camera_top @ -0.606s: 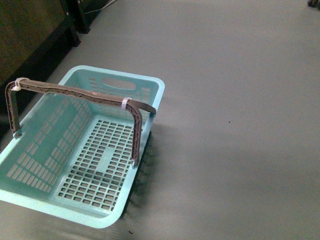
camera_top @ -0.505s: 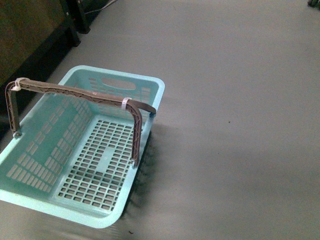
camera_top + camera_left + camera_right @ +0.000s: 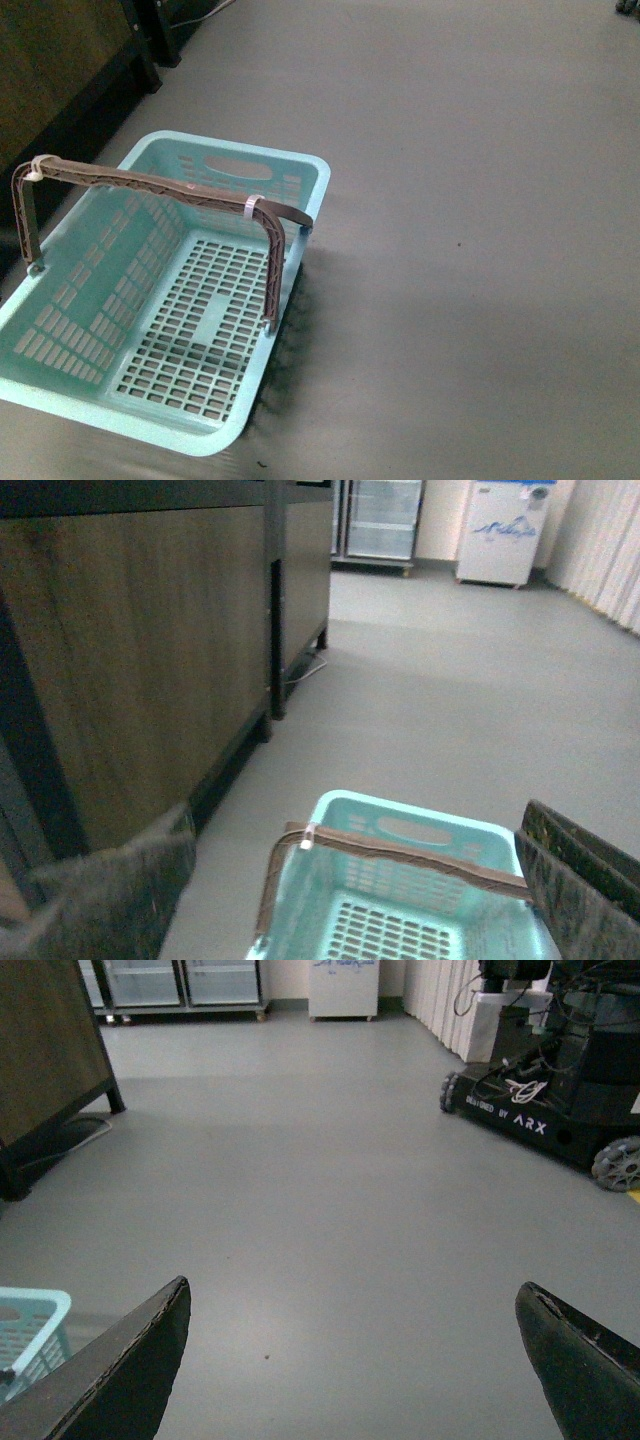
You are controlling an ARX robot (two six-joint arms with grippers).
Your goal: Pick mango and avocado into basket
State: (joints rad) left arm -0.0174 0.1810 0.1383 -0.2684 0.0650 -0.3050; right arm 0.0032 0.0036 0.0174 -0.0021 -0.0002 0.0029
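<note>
Sitting on the smooth grey floor [image 3: 480, 250] at about eight o'clock in the front view, a light turquoise plastic basket [image 3: 90, 290] is showing bare slotted walls and a gridded bottom, with nothing inside. Its brown swing handles [image 3: 150, 185] are standing upright, bound by white ties [image 3: 250, 207], probably to keep the opening free on either side. The left gripper [image 3: 357, 808] is hovering above the basket and the right gripper [image 3: 352, 1282] over the floor, both spread wide and holding nothing. No mango or avocado is showing in any view.

Slotted plastic basket [image 3: 160, 425]; smooth matt grey floor [image 3: 480, 200].
</note>
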